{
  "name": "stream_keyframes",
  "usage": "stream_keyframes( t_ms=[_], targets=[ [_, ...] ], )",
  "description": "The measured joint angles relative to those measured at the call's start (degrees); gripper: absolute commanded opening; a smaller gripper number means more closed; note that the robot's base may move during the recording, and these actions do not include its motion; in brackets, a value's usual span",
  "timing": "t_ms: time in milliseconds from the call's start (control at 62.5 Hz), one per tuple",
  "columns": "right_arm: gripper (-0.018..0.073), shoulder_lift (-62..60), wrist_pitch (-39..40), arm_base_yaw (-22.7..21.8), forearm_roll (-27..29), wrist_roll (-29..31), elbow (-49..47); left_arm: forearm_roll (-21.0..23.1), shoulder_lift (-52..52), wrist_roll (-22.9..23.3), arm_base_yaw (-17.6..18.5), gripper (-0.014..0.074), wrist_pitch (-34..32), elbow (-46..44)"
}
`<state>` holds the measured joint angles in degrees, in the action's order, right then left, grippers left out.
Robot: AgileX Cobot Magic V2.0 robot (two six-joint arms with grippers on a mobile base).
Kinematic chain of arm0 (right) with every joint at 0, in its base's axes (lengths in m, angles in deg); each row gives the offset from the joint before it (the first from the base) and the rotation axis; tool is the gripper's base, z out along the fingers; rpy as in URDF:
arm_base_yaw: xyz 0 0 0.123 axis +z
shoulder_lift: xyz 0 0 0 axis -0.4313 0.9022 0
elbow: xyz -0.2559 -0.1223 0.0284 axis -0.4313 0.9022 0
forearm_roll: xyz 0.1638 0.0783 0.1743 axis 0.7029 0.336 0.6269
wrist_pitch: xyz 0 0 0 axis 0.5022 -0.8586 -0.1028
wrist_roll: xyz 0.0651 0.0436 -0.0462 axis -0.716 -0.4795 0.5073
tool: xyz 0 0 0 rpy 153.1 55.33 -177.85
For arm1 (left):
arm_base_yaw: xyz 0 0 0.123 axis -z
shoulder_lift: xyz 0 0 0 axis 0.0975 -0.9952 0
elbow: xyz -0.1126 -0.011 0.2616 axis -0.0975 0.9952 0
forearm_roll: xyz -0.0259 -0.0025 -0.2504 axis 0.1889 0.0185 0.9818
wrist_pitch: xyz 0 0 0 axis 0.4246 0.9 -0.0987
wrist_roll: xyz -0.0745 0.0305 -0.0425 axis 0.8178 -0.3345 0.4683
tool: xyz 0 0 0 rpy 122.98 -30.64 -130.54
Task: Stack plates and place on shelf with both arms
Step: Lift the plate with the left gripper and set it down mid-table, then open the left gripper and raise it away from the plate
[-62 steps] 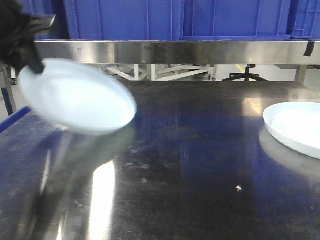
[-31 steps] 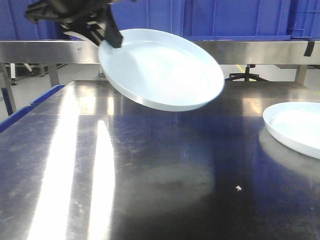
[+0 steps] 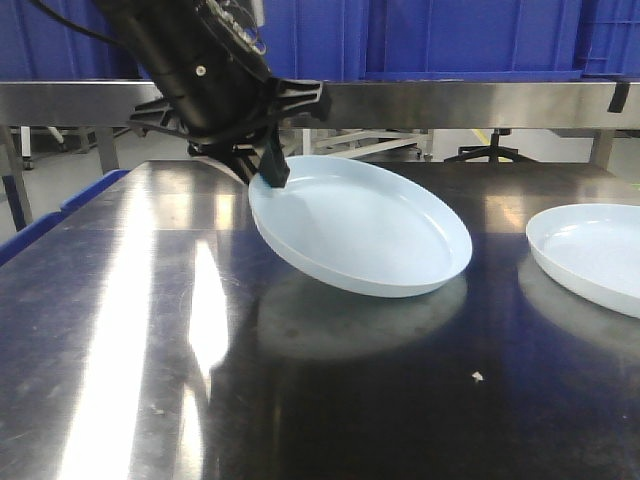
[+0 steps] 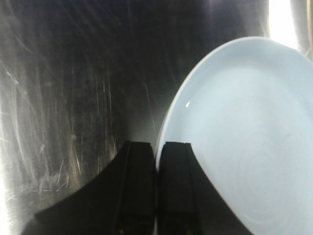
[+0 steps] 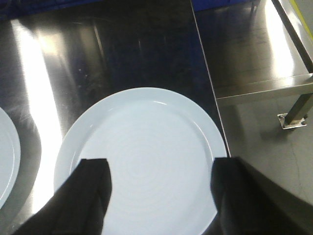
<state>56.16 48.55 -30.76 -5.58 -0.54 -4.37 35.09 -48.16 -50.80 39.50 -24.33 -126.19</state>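
Plate [image 3: 370, 235] pinched by left end effector [image 3: 268, 178] has swung low toward its twin [image 3: 595, 250] at three o'clock. Set-down nears; right end effector [image 5: 159, 169] hangs spread.

In the front view the first plate [image 3: 370, 235] hangs mid-frame over the table [image 3: 330, 400] (tilted, rim pinched at its upper left by the left gripper [image 3: 268, 172]). The second plate [image 3: 590, 250] lies at the right edge, well apart.

No legible writing — none in any view.
The deep blue plastic crates [image 3: 450, 35], the brushed steel shelf rail [image 3: 450, 105] with its black tape strip [image 3: 619, 97], the lifted pale blue-white glossy round plate [image 3: 370, 225], its flat-lying twin [image 3: 590, 250] and the dark scuffed steel surface [image 3: 350, 400] all show plain, unmarked faces.
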Motion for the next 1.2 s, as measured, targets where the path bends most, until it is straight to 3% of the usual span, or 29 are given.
stream_keyframes(
  t_ms=[112, 256, 336, 480, 624, 816, 976, 1200],
  targets=[
    [0.0542, 0.0, 0.0, 0.0, 0.0, 0.0, 0.0, -0.7, -0.6, 0.0, 0.0, 0.0157, 0.5, -0.1],
    [0.0542, 0.0, 0.0, 0.0, 0.0, 0.0, 0.0, -3.0, -1.1, -0.1, 0.0, 0.0384, 1.8, -0.2],
    [0.0542, 0.0, 0.0, 0.0, 0.0, 0.0, 0.0, -4.1, -1.1, -0.1, 0.0, 0.0428, 2.4, -0.2],
    [0.0542, 0.0, 0.0, 0.0, 0.0, 0.0, 0.0, -4.5, -1.1, -0.2, -0.4, 0.0342, 5.0, -1.5],
    [0.0542, 0.0, 0.0, 0.0, 0.0, 0.0, 0.0, -4.7, -0.3, -0.2, -2.2, 0.0067, 6.9, -3.2],
    [0.0542, 0.0, 0.0, 0.0, 0.0, 0.0, 0.0, -5.0, 6.4, -0.2, -7.1, 0.0097, 7.5, -3.3],
    [0.0542, 0.0, 0.0, 0.0, 0.0, 0.0, 0.0, -5.6, 13.9, -0.1, -13.4, 0.0097, 7.4, -0.1],
    [0.0542, 0.0, 0.0, 0.0, 0.0, 0.0, 0.0, -5.8, 25.1, -0.1, -22.5, 0.0097, 3.4, 14.2]
  ],
)
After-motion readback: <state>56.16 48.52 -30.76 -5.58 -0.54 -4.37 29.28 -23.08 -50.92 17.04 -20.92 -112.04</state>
